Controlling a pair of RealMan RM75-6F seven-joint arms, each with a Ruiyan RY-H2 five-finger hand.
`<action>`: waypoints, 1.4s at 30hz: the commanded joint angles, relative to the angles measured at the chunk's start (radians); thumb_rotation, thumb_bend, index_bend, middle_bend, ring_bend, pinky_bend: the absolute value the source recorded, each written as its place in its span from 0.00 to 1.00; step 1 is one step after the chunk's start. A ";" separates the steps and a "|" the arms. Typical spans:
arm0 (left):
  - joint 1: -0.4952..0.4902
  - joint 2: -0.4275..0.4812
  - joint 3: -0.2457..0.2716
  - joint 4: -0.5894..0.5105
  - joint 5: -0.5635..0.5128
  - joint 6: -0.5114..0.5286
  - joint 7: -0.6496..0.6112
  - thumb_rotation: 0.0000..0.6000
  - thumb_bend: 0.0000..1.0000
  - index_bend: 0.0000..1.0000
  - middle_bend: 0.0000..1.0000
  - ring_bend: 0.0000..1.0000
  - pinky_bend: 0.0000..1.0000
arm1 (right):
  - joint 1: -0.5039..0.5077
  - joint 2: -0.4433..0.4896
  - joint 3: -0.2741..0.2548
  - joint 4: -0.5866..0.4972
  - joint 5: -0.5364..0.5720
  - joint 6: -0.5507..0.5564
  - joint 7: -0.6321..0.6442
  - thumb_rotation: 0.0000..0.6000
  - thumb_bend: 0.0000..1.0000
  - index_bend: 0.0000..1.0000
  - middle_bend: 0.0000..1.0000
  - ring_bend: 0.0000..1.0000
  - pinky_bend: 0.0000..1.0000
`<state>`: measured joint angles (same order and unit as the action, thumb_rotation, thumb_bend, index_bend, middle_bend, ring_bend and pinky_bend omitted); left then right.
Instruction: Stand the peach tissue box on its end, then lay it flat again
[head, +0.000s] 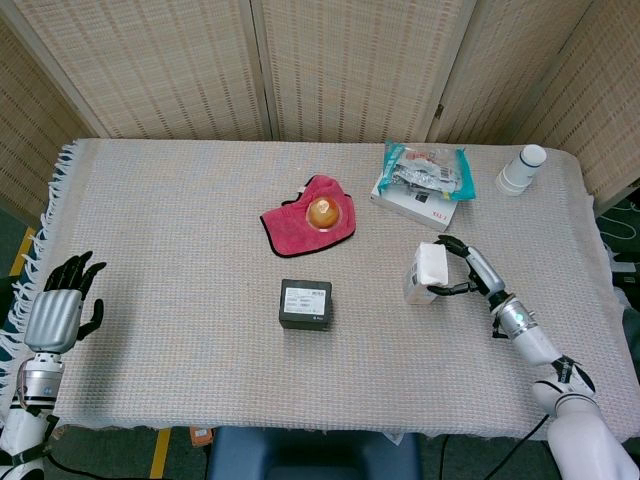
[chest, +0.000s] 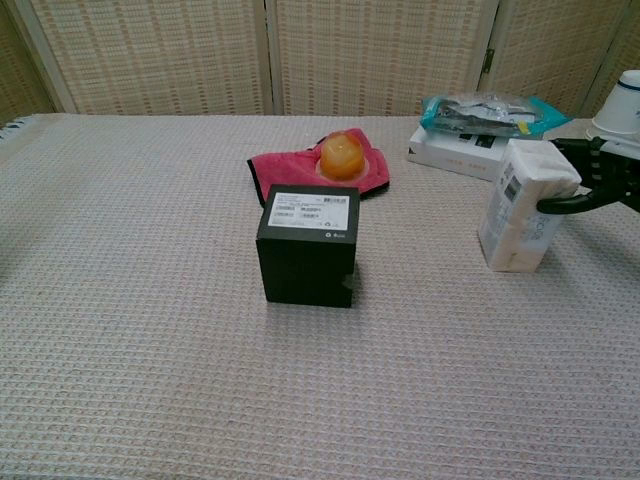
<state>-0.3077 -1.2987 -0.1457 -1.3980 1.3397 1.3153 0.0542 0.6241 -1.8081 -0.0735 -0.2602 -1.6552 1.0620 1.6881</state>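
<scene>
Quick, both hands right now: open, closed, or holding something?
Left hand: open, fingers apart, holding nothing, at the table's left edge.
Right hand: holds the peach tissue box, which is on its end, tilted.

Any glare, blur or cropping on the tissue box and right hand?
Head view: soft even light, no glare, tissue box and right hand sharp and whole. Chest view: box sharp, faint shadow at its base, but the hand is cut by the right frame edge.

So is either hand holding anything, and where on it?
The right hand grips the tissue box near its top end. The left hand holds nothing.
</scene>
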 joint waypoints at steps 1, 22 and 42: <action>0.000 0.000 0.000 -0.001 0.000 0.001 0.000 1.00 0.55 0.18 0.00 0.00 0.11 | 0.010 0.020 -0.009 -0.031 -0.006 -0.014 -0.030 1.00 0.22 0.28 0.39 0.14 0.00; 0.004 0.006 -0.004 -0.008 0.001 0.012 -0.002 1.00 0.55 0.18 0.00 0.00 0.11 | 0.036 0.124 0.016 -0.216 0.034 -0.024 -0.124 1.00 0.00 0.00 0.00 0.00 0.00; 0.009 0.017 -0.004 -0.039 -0.005 0.017 0.018 1.00 0.55 0.18 0.00 0.00 0.11 | 0.022 0.668 0.181 -1.180 0.301 -0.085 -1.180 1.00 0.00 0.00 0.00 0.00 0.00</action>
<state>-0.2992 -1.2823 -0.1494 -1.4367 1.3350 1.3320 0.0722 0.6330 -1.2751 0.0665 -1.2648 -1.4536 1.0638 0.7025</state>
